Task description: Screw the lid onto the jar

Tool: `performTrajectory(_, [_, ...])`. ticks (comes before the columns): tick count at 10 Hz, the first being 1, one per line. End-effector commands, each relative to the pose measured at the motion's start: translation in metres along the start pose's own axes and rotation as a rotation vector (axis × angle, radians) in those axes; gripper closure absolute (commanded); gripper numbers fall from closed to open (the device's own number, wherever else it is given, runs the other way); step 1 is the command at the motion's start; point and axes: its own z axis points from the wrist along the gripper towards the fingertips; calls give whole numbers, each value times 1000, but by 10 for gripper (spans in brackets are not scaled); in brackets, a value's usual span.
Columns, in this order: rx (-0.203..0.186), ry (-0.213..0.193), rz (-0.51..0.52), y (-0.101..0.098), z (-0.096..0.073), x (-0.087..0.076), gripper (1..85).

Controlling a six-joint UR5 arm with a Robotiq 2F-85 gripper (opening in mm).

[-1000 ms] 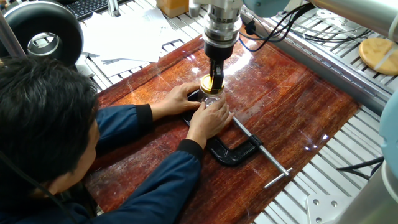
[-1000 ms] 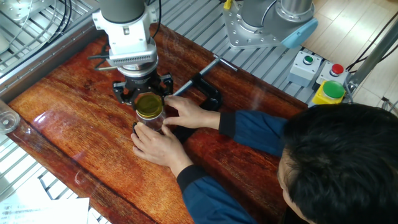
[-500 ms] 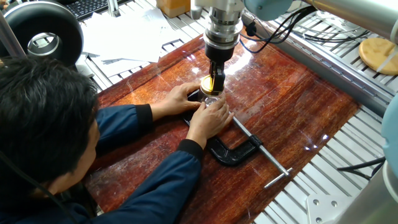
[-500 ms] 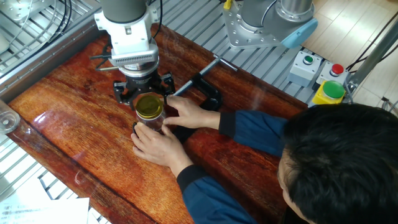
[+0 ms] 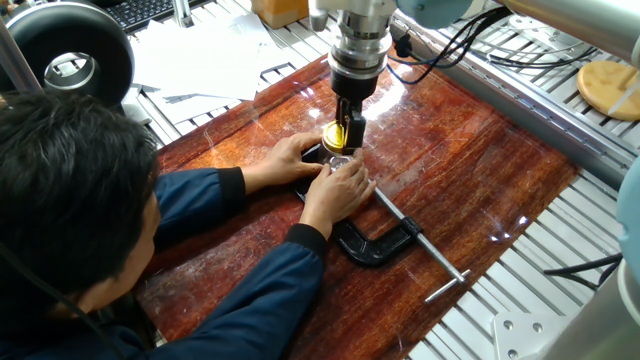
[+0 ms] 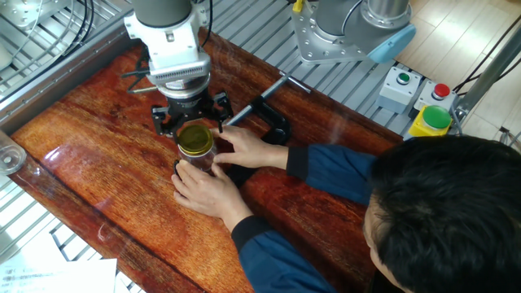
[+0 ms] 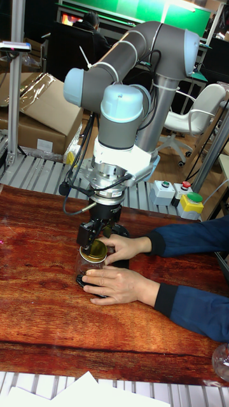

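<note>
While you're bracing the small clear glass jar (image 7: 86, 266) with both hands, the two-finger gripper (image 5: 345, 132) is sitting straight down over it, fingers opening around the small shiny yellow screw cap (image 6: 195, 138). Cap is resting on the jar's neck, looking level in the other fixed view. Jar is standing upright on the reddish wooden board (image 5: 470, 170), roughly mid-board.

Your one hand (image 6: 208, 189) is wrapping the jar body on the near side; your other hand (image 6: 248, 147) is touching it from the clamp side. Fingertips are sitting just below the cap and close to the gripper fingers, so the jar body is mostly hidden.

Black metal C-clamp (image 5: 378, 240) is lying flat on the board just beside your hands, screw handle pointing toward the board edge. Tan wooden disc (image 5: 610, 88) is lying well apart on the slotted aluminium table (image 5: 560, 270), off the board.
</note>
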Motion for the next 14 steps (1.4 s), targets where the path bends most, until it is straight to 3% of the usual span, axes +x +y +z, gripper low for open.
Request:
performTrajectory(1, [8,-25,-244,1,-3,-7,47])
performTrajectory(2, [0,-24,-299,3,-3,-7,47])
performTrajectory(5, [33,3,-463,-8,-5,-6,70])
performTrajectory(8, [20,-26,-629,-9,0,-12,113])
performTrajectory(11, [-5,-43,-687,-3,2,-6,110])
performTrajectory(14, [17,-24,-752,-12,2,1,93])
